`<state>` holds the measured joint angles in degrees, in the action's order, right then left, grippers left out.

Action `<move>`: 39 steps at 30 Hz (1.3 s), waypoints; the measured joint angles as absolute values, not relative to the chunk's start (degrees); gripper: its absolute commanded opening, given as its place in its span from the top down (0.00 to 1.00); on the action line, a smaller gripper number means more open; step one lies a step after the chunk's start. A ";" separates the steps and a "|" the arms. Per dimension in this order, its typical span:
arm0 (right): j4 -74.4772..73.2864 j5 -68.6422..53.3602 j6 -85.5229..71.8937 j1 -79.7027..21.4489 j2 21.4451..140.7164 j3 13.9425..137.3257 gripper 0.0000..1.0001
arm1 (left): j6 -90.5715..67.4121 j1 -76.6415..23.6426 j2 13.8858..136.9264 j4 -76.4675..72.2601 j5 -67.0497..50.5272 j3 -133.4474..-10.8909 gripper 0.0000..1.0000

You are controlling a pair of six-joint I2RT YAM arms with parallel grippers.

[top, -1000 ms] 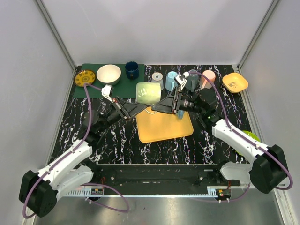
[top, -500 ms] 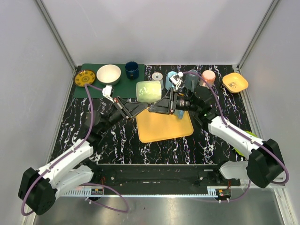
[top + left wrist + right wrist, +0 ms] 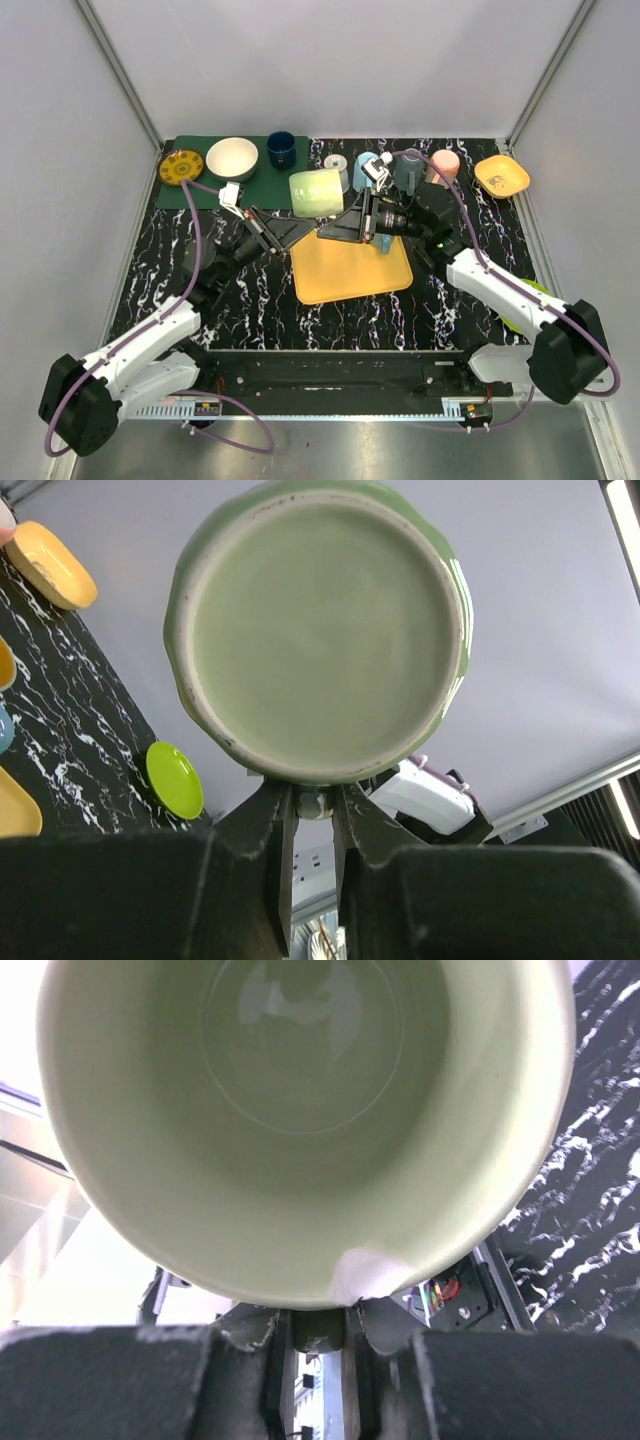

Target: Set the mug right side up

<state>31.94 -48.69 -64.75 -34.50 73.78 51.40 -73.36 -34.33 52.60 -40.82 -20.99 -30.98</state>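
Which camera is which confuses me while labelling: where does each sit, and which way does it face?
Top: fixed above and behind the arms, looking down on the table; both arms show.
Left wrist: on the left arm, looking along the left gripper at the base of the mug.
Right wrist: on the right arm, looking along the right gripper into the mouth of the mug.
Shared: both wrist views see the mug, from opposite ends.

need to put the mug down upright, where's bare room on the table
The near half of the orange mat is bare, and so is the marble table in front of it. Crowded: the back row of cups and the green mat.
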 measured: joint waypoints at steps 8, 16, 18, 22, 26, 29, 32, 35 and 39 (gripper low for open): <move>-0.38 -34.87 -45.74 -36.05 66.52 59.18 1.00 | -67.29 -35.92 46.41 -33.19 -20.82 -30.17 0.31; -25.34 -15.16 -31.11 -36.14 65.08 63.75 1.00 | -60.05 -35.79 32.23 -8.78 -5.72 -29.67 0.29; -29.34 -10.94 -28.95 -36.86 67.09 63.75 1.00 | -59.66 -35.77 29.63 -1.48 -0.34 -29.52 0.30; -34.22 -4.36 -26.26 -40.18 73.06 63.70 1.00 | -58.85 -35.73 28.99 9.54 6.57 -29.28 0.31; -35.40 -1.19 -24.64 -42.06 78.17 63.68 1.00 | -58.67 -35.70 29.15 15.31 9.08 -28.27 0.32; -35.20 0.99 -23.94 -42.24 82.17 63.77 1.00 | -58.70 -35.70 29.65 17.32 9.72 -28.01 0.33; -35.38 2.96 -23.70 -42.26 86.85 64.62 1.00 | -58.74 -35.70 30.61 18.17 9.78 -27.83 0.34; -35.38 4.19 -23.64 -42.28 91.42 66.28 1.00 | -58.98 -35.70 31.88 18.83 9.74 -27.49 0.34; -35.40 5.37 -23.64 -42.35 95.79 68.88 1.00 | -59.79 -35.70 32.88 19.68 9.67 -26.50 0.34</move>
<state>-35.40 5.37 -23.64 -42.35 95.79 68.88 -59.79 -35.70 32.88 19.68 9.67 -26.50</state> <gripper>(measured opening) 0.218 0.664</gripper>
